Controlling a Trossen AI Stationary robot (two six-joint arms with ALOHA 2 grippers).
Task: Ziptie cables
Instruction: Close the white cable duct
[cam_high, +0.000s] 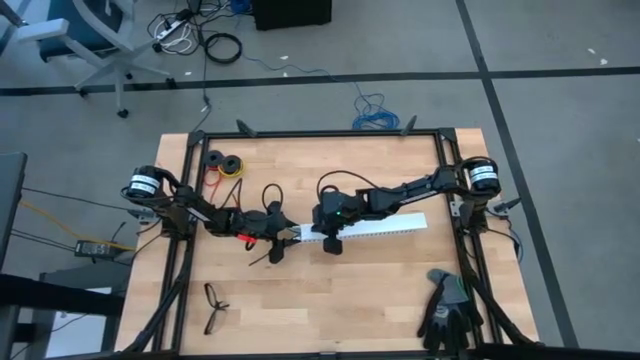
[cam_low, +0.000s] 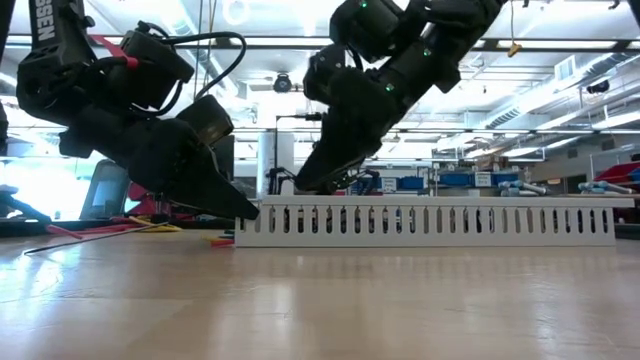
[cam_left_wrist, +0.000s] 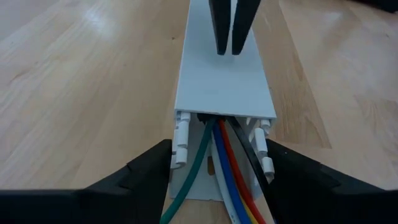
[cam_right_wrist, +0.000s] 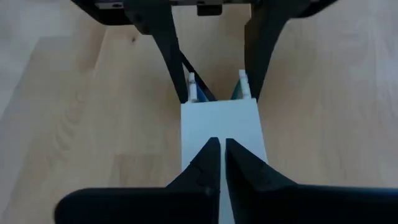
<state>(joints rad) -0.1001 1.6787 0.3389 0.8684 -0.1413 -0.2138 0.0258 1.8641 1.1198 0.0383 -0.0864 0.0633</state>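
A long white slotted strip lies on its underside across the middle of the wooden table, closed by a flat lid. The cables, green, blue, red, yellow, black and white, run out of its left end. My left gripper straddles that end and is shut on it. My right gripper is shut, its tips over the lid a short way in from the same end. A thin dark strip lies on the table beside my left gripper. My left gripper clamps the left end of the slotted strip between its two fingers, one finger against each toothed side wall. It comes slanting down from the table's left, along the strip. The strip stays flat on the table. My right gripper's shut fingertips stand at the lid, pointing down at a slant from the table's right; I cannot tell whether they touch it.
Black eyeglasses lie near the front left. Black gloves lie at the front right corner. Rolls of tape sit at the far left. A black frame runs round the table's edges.
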